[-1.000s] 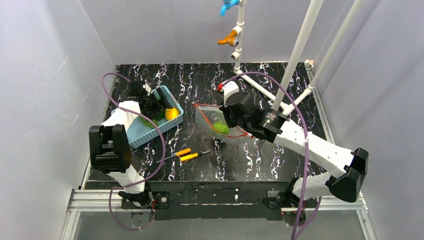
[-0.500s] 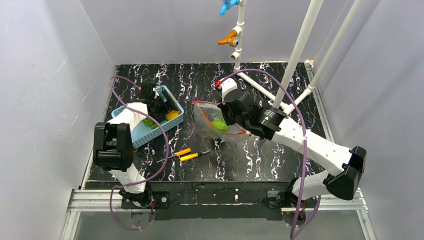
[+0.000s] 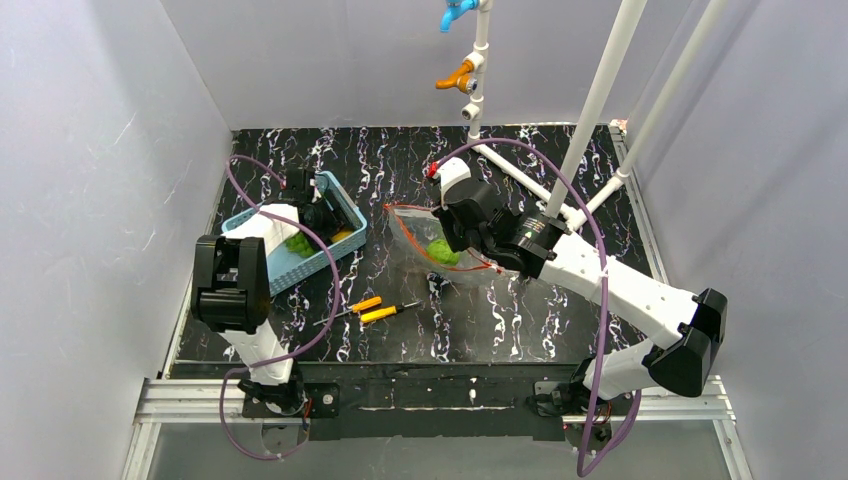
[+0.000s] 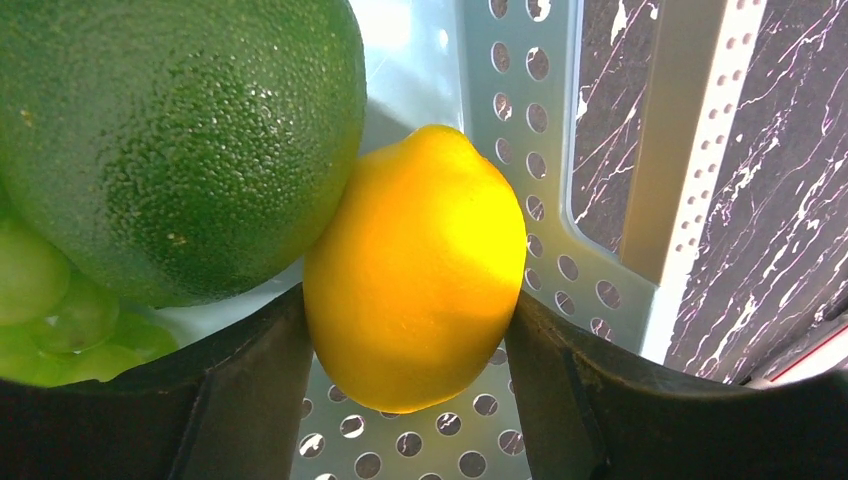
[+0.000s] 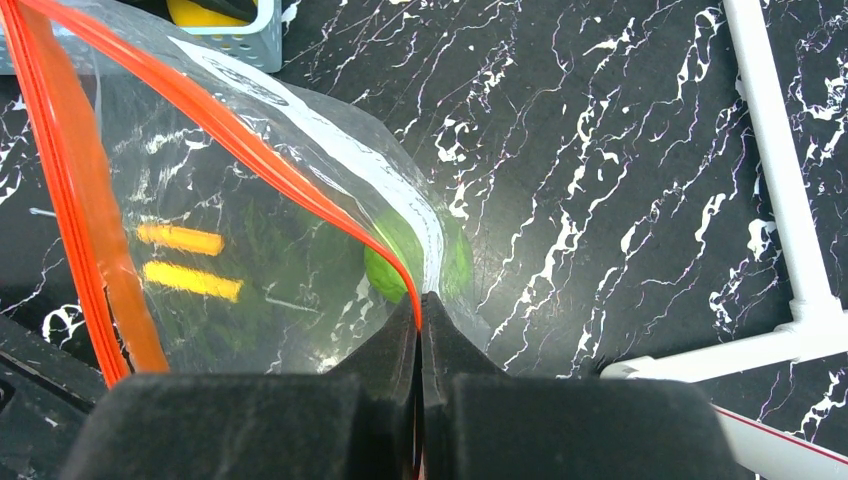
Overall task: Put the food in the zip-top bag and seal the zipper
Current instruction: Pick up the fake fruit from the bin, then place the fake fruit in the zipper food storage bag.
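Left tool [image 4: 405,300] grips the lemon [image 4: 415,250] in the basket [image 4: 515,120]; right tool [image 5: 420,312] pinched tight on the bag [image 5: 290,300] by its zipper [image 5: 250,140].

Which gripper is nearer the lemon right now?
Left. The left gripper has its jaws against both sides of the lemon in the basket; the right gripper is well away, pinching the zip-top bag.

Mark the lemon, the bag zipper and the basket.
lemon [image 4: 415,270], left wrist view, middle of its yellow skin.
zipper [image 5: 78,190], right wrist view, wide orange strip at the left.
basket [image 4: 545,215], left wrist view, perforated wall behind the lemon.
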### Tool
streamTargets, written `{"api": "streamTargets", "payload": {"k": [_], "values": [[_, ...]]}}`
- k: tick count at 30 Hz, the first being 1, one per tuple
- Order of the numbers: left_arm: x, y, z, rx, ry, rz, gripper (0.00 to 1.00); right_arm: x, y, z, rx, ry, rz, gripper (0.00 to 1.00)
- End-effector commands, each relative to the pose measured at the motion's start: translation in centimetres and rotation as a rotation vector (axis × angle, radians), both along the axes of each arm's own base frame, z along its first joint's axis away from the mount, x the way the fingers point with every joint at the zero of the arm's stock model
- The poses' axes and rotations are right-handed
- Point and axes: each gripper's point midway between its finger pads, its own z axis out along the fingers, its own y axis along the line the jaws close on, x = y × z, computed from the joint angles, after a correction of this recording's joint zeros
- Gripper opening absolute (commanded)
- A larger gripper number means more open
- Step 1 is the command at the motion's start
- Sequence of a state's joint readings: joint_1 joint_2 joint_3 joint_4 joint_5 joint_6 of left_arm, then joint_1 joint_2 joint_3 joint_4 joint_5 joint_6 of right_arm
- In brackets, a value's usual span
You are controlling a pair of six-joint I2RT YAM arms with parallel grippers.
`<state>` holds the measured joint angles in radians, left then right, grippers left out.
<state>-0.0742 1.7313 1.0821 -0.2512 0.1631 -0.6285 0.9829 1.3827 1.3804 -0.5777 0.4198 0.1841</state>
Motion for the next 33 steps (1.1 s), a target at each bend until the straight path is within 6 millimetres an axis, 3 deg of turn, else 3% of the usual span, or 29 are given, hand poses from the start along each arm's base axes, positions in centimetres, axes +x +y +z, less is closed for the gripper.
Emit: {"api": "streamTargets", "payload": {"k": [1, 12, 22, 26, 29, 33], "values": [[0.6, 1.0, 1.6, 0.058, -0.038, -0.005, 0.51, 0.2, 0.4, 2.9, 0.069, -0.044, -0.004, 0.01], [0.6, 2.5, 6.2, 0.166, -0.201, -0.05, 0.35, -0.1, 0.2, 2.7, 0.072, -0.034, -0.004, 0.01], [-1.1, 0.8, 11.1, 0.312, -0.392, -0.22, 0.25, -0.2, 0.7, 2.6, 0.092, -0.017, 0.0, 0.01], [-3.1, -0.8, 14.0, 0.271, -0.468, -0.251, 0.24, -0.2, 0.7, 2.6, 0.088, -0.017, -0.002, 0.01], [-5.9, -0.8, 15.7, 0.19, -0.457, -0.172, 0.24, -0.1, 0.7, 2.5, 0.087, -0.025, 0.0, 0.01], [-10.3, -4.7, 20.0, -0.09, -0.505, -0.251, 0.28, -0.1, 0.8, 2.7, 0.095, -0.025, 0.006, 0.01]]}}
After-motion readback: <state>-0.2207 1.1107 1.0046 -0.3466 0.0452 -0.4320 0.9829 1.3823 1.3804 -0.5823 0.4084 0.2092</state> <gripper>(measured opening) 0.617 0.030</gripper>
